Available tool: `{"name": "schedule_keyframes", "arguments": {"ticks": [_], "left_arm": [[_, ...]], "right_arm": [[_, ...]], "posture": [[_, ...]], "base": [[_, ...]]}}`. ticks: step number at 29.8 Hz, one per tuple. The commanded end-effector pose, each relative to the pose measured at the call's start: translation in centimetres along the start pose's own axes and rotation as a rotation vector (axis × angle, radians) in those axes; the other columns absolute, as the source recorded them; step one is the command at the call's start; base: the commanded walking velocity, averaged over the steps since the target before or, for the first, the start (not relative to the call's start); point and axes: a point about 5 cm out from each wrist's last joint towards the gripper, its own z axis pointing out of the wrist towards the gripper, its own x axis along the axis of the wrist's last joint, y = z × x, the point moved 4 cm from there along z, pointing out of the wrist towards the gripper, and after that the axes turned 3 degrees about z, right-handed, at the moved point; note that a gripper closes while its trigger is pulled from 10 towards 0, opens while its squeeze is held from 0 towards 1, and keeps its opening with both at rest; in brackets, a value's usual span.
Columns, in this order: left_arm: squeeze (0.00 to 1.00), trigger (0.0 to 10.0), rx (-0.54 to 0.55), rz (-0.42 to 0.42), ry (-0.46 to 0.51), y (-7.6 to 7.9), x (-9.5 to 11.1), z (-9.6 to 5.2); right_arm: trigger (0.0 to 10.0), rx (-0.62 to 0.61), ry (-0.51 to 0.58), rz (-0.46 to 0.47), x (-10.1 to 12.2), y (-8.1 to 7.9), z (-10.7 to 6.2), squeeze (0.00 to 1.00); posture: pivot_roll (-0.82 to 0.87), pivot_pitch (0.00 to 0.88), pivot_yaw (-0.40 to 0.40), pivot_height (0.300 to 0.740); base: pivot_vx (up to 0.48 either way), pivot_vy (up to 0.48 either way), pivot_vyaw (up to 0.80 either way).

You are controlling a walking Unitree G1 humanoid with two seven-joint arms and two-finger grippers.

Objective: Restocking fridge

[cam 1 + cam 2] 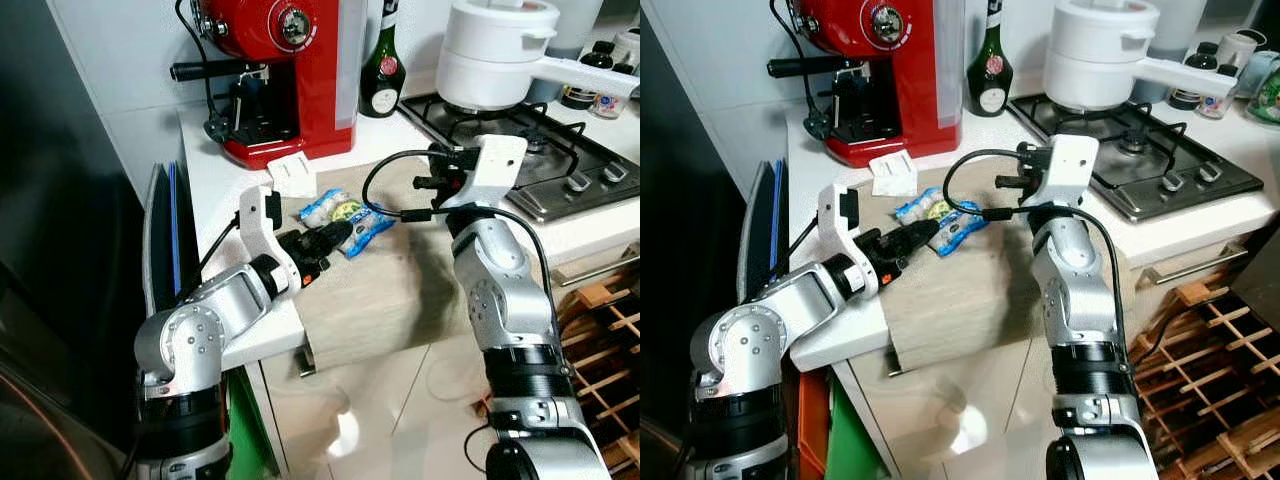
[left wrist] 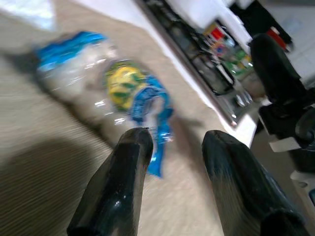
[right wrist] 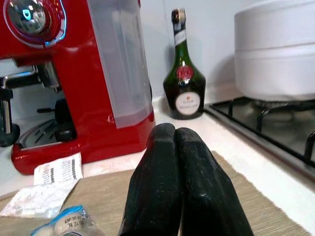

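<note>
I'm looking down at a white kitchen surface [image 1: 215, 170] with a beige woven mat [image 1: 400, 285] laid across its front edge, a glossy red coffee machine [image 1: 280, 70] standing at the back, a dark green glass bottle with a cream label [image 1: 382, 75] just beside it, and a steel gas hob [image 1: 530, 150] off to my right carrying a white lidded saucepan [image 1: 495, 55]. A small white paper slip [image 1: 292, 175] lies in front of the coffee machine, touching the mat's back edge.

The thing I'm after, a clear plastic food packet with blue ends and a yellow-green label [image 1: 345, 215], lies on the mat between my two arms. In the left wrist view the packet [image 2: 106, 91] sits flat just beyond the fingertips [image 2: 135, 142], slightly blurred.

My left claw [image 1: 322, 240] is low over the mat, pointing at the packet, its two black fingers spread apart with a clear gap and holding nothing; the tips are right at the packet's near blue end, though I can't tell whether they touch it.

My right claw [image 3: 174, 135] is raised above the mat on the hob side, its fingers pressed together with nothing between them, aimed towards the coffee machine and bottle [image 3: 186, 78]. The packet's end [image 3: 66, 223] shows just below it
</note>
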Motion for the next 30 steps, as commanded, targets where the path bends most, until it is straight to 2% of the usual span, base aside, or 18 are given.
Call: {"name": "schedule_keyframes", "arguments": {"ticks": [1,2,5,9,10,18,21,24,25,30], "left_arm": [[0.00,10.0,0.017,-0.032,-0.010,-0.1,-0.2,0.0],[0.00,10.0,0.017,-0.032,-0.010,-0.1,-0.2,0.0],[0.00,10.0,0.051,-0.100,-0.032,-0.5,-0.9,0.3],[0.00,10.0,0.071,-0.115,-0.039,-1.0,-1.2,0.5],[0.00,10.0,0.069,-0.135,-0.040,-1.0,-1.2,0.6],[0.00,10.0,0.081,-0.192,-0.034,-1.2,-1.2,1.4],[0.00,10.0,0.078,-0.201,-0.027,-1.2,-1.1,1.5],[0.00,10.0,0.083,-0.150,-0.024,-1.1,-0.8,1.6],[1.00,10.0,0.093,-0.104,-0.048,-1.2,-1.1,1.7],[1.00,10.0,0.088,-0.095,-0.057,-0.9,-1.3,2.3]], "right_arm": [[10.0,0.019,0.003,0.010,-0.1,-0.5,0.4,0.00],[10.0,0.019,0.003,0.010,-0.1,-0.5,0.4,0.00],[10.0,0.047,-0.030,0.034,-1.0,-1.1,1.2,0.00],[10.0,0.058,-0.052,0.063,-1.3,-1.1,1.8,0.00],[10.0,0.060,-0.062,0.109,-1.1,-1.1,2.3,0.00],[10.0,0.082,-0.089,0.174,-1.5,-1.4,2.9,0.00],[10.0,0.082,-0.095,0.177,-1.8,-1.4,3.0,0.00],[10.0,0.088,-0.104,0.194,-2.0,-1.4,3.0,0.00],[10.0,0.090,-0.112,0.209,-2.2,-1.4,3.0,0.00],[10.0,0.110,-0.118,0.207,-2.4,-1.9,3.0,0.00]], "posture": [[-0.08,0.000,0.029,0.740],[-0.08,0.000,0.029,0.740],[-0.08,0.000,0.029,0.740],[-0.08,0.000,0.028,0.740],[-0.08,0.000,0.026,0.740],[-0.08,0.000,0.024,0.740],[-0.08,0.000,0.025,0.740],[-0.08,0.000,0.025,0.740],[-0.08,0.000,0.025,0.740],[-0.08,0.000,0.025,0.740]], "base": [[0.000,0.000,0.00],[0.000,0.000,0.00],[0.000,0.000,0.00],[0.000,0.000,0.00],[0.000,0.000,0.00],[0.000,0.000,0.00],[0.000,0.000,0.00],[0.000,0.000,0.00],[0.000,0.000,0.00],[0.000,0.000,0.00]]}}
